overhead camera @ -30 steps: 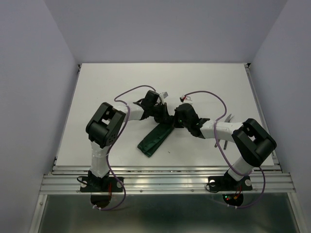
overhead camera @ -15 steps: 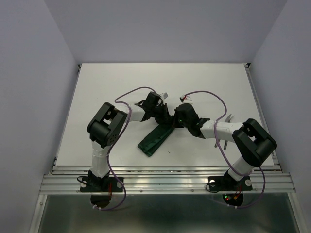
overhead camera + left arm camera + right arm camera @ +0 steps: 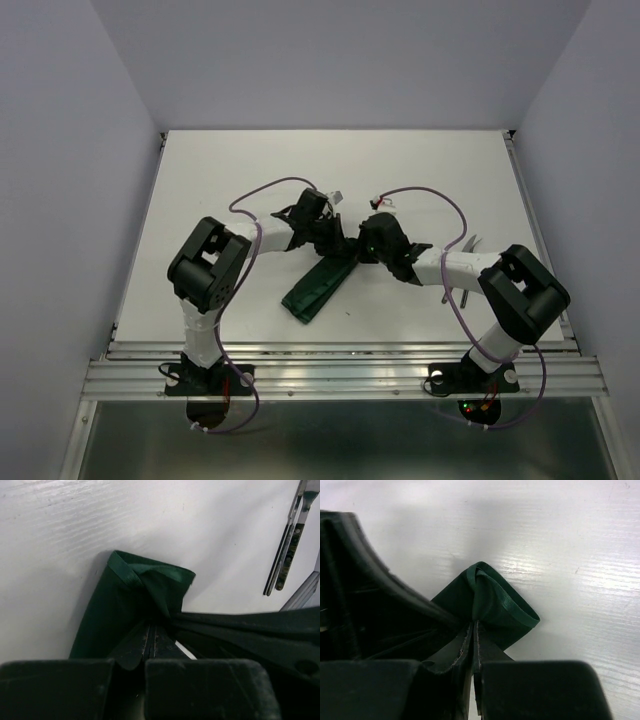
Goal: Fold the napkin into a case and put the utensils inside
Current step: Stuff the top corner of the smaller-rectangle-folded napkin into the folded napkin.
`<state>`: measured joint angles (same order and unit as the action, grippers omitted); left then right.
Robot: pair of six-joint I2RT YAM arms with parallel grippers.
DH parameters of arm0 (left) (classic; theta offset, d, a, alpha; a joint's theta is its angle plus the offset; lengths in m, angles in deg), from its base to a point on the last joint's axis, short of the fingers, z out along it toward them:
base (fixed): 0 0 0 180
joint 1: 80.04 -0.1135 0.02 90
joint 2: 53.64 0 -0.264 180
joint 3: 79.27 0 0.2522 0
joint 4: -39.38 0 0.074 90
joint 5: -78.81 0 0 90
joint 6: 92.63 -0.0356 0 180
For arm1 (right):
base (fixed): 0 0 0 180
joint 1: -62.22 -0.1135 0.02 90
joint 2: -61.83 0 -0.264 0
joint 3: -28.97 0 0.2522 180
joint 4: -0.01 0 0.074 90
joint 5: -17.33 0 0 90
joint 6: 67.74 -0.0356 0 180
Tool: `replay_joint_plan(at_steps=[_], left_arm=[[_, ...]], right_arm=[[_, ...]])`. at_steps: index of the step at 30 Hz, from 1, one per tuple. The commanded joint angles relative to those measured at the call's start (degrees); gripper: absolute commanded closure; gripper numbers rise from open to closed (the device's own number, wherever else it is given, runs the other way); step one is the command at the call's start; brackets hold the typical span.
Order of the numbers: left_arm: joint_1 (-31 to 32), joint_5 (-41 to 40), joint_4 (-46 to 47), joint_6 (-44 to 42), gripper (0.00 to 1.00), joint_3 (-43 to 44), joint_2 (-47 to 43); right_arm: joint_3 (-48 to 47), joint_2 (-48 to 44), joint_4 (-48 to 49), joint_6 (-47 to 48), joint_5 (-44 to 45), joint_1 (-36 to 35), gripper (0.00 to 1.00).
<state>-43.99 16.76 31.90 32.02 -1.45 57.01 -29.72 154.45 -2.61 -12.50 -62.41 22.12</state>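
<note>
Pinching one green napkin (image 3: pixel 120 605) mid-frame with left gripper (image 3: pixel 151 630) and right gripper (image 3: pixel 474 627), both clamped on it; two utensils (image 3: pixel 290 555) upper right.

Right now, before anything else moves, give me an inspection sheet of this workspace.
Surface: white table, bare apart from the job's things.
Job's things: dark green napkin, folded into a long narrow strip lying at an angle between the arms; utensils side by side on the table, outside the cloth.
Clutter: nothing seen.
Grippers: left gripper shut on the napkin; right gripper shut on the napkin, both at its far end.
Cables: purple cables loop above each arm, left and right, not touching the cloth.
Surroundings: pale walls on three sides; metal rail at the near edge.
</note>
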Motion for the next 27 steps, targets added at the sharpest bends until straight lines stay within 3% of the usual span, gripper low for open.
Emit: replay_joint_plan(at_steps=[1,11,27], left_arm=[[0.8,0.5,-3.1,-2.7,1.00,-0.2,-7.4],[-0.2,-1.5,-7.4,-5.3,1.00,-0.3,-7.1],[-0.4,0.4,-0.3,-2.8,1.00,-1.5,-2.1]], right_arm=[[-1.1,-1.1,2.0,-0.1,0.5,0.1,0.93],[-1.1,-1.3,2.0,-0.1,0.3,0.1,0.93],[-1.6,-0.9,1.6,0.0,-0.6,0.1,0.93]])
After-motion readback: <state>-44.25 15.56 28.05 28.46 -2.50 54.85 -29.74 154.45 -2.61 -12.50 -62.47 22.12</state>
